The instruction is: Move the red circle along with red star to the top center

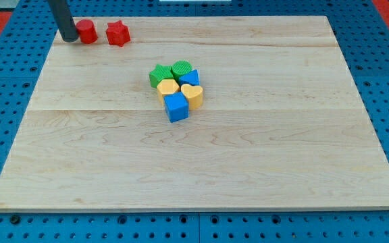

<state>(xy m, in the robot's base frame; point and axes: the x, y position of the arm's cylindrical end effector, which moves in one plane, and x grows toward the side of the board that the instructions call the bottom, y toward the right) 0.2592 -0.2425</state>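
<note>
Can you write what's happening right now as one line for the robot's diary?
my tip: touching red circle, its left | red star: right of circle, small gap | both: top left, not yet top center

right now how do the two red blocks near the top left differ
The red circle is a smooth round cylinder; the red star has a notched, pointed outline. The circle sits further to the view's left, right beside my tip, while the star lies to the circle's right, apart from both the circle and the tip. Both are the same red, look similar in size, and rest near the board's top-left edge.
</note>
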